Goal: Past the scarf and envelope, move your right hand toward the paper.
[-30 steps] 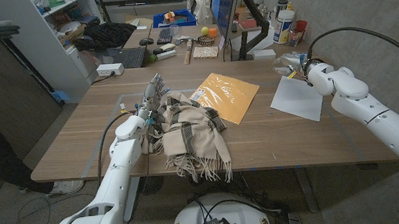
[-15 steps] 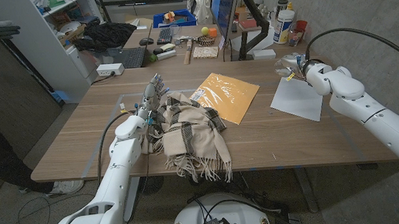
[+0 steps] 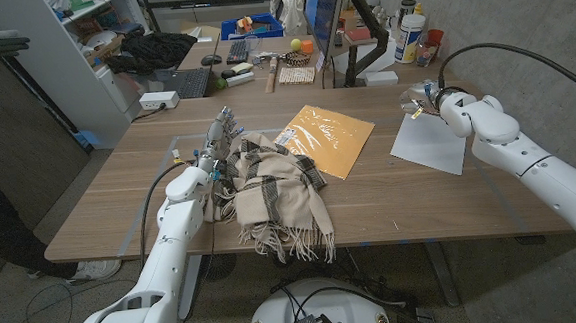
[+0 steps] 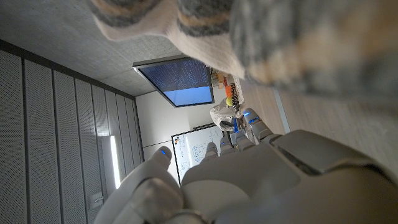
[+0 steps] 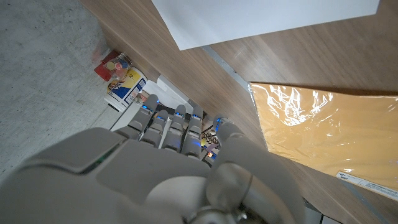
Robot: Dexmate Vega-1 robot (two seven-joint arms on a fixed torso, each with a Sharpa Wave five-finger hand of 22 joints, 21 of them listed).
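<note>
Hovering at the far right corner of the wooden table (image 3: 120,197), right hand (image 3: 419,98) empty, fingers loosely extended, just beyond the far edge of the white paper (image 3: 429,141). Paper lying flat near the table's right edge, with the orange envelope (image 3: 326,137) beside it toward the middle. Plaid fringed scarf (image 3: 275,190) heaped near the front edge, spilling over it. Left hand (image 3: 219,142) standing against the scarf's left side, fingers forward and slightly apart, gripping nothing visible.
</note>
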